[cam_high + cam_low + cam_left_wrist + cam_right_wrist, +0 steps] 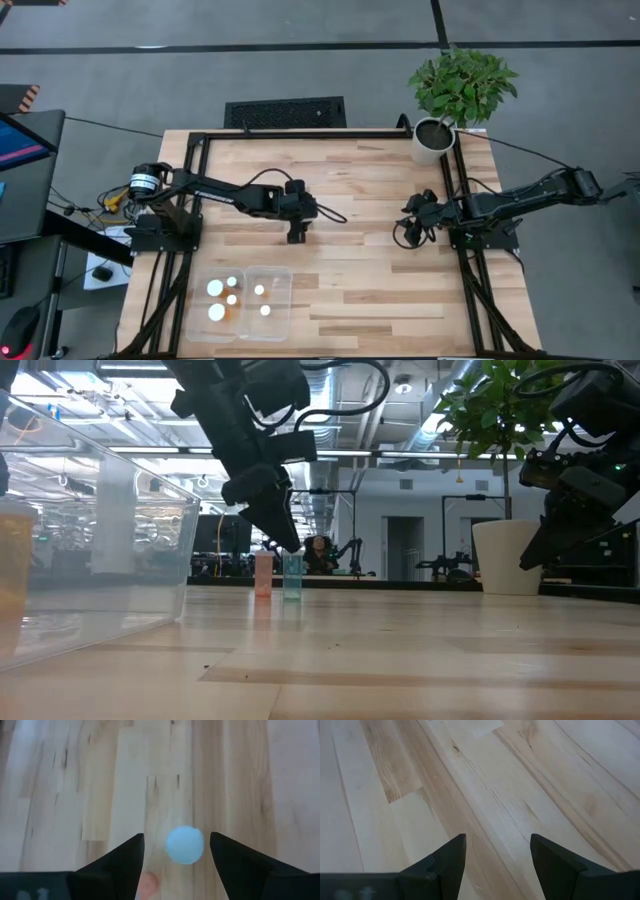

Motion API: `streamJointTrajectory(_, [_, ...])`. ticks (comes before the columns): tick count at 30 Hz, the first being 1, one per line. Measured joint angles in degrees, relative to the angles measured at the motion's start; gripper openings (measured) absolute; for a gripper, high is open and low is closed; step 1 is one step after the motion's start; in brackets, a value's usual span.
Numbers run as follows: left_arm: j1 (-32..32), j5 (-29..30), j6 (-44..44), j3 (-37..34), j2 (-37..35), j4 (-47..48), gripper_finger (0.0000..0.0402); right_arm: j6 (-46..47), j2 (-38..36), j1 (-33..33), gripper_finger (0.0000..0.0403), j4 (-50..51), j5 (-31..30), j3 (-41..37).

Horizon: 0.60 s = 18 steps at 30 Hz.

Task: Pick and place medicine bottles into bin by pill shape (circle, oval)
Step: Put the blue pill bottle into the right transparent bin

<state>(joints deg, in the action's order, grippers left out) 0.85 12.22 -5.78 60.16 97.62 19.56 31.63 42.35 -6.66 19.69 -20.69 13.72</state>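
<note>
Table (380, 290) of pale wood planks is worked from both sides by the two arms. Bin (283, 300), clear and split into two compartments, is seen well apart from the left gripper (297, 237), nearer the table's front edge. In the compartment farther from that gripper four white-capped medicine bottles (216, 289) are counted, with an amber blur beside the lowest; in the nearer compartment two small caps (260, 290) are seen. This split is judged to be the sorting by pill shape, though no pills can be made out.

Left gripper is held low over the table with its fingers (117, 865) spread, and a pale blue cap (185, 845) is framed between them, untouched. The spread is judged as preparation for closing on that bottle. In the low view two small bottles are seen standing upright just beyond the fingertips, a pinkish one (263, 575) touching or just beside a bluish one (292, 576).

Right gripper (410, 228) is parked at its own side, well apart from bin and bottles; its fingers (445, 862) are spread over bare wood with nothing between them.
</note>
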Motion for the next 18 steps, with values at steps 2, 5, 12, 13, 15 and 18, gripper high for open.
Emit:
streamJointTrajectory(2, [0.2, -0.6, -0.2, 0.0, 0.0, 0.0, 0.0220, 0.0, 0.0, 0.0, 0.0234, 0.0, 0.0, 0.0])
streamJointTrajectory(5, [0.3, -1.7, -0.5, 0.0, 0.0, 0.0, 0.0220, -0.2, 0.0, 0.0, 0.0234, 0.0, 0.0, 0.0])
streamJointTrajectory(12, [0.3, -2.0, -0.9, 0.0, 0.9, -0.7, 0.0219, -0.2, 0.0, 0.0, 0.0234, 0.0, 0.0, 0.0])
streamJointTrajectory(13, [0.3, -2.1, -1.0, 0.0, 1.3, -0.8, 0.0219, -0.2, 0.0, 0.0, 0.0234, 0.0, -0.1, 0.0])
streamJointTrajectory(15, [0.3, -2.6, -1.1, -0.1, 2.0, -0.6, 0.0219, -0.2, 0.0, 0.0, 0.0234, 0.0, -0.1, 0.0])
streamJointTrajectory(18, [0.3, -2.2, -1.5, 0.1, 2.8, -0.5, 0.0219, -0.2, 0.0, 0.0, 0.0234, 0.3, -0.1, 0.0])
